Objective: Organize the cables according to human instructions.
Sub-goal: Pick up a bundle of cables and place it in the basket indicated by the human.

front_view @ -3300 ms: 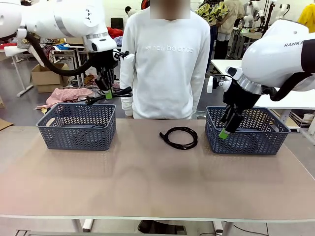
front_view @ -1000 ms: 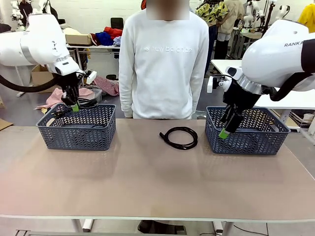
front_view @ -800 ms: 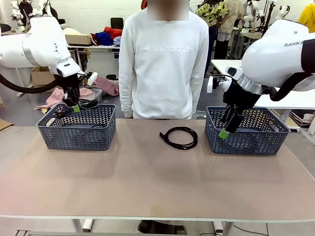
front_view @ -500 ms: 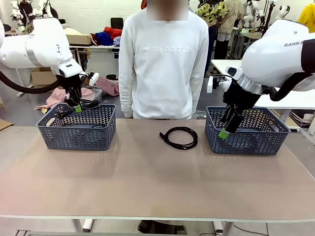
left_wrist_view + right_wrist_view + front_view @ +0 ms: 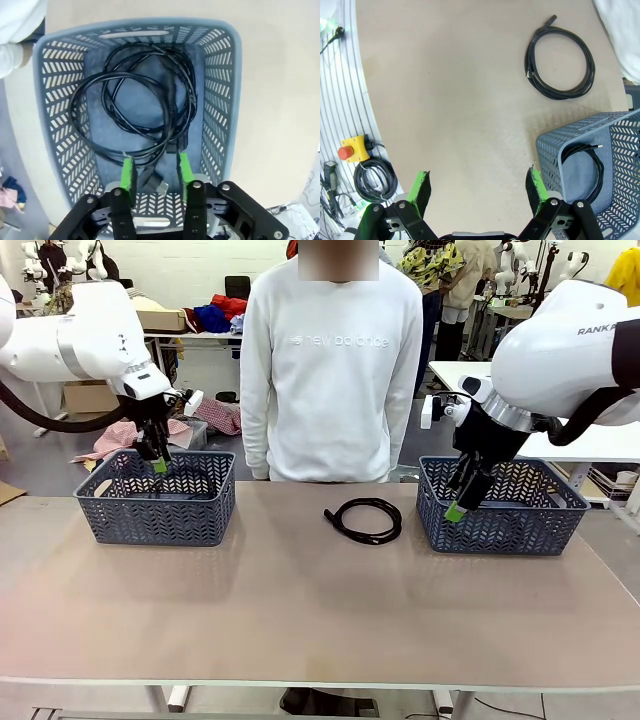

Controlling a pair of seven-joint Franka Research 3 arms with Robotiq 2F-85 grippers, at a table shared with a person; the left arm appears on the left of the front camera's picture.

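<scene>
Left basket (image 5: 156, 508): holds loose black cables (image 5: 140, 107) tangled on its floor. The left gripper (image 5: 159, 462) hangs above it, jaws parted and empty, the cords lying below its green pads (image 5: 128, 175).

Table centre: one coiled cable (image 5: 365, 519) lies on the table (image 5: 300, 610) in front of the person (image 5: 333, 360), between the baskets, untouched.

Right basket (image 5: 500, 515): one cable (image 5: 585, 165) lies inside. The right gripper (image 5: 462, 498) hovers at its near left corner, jaws wide apart, holding nothing.

Assessment: sorting appears mostly done; the centre coil remains to be placed, destination pending the person's instruction.
</scene>
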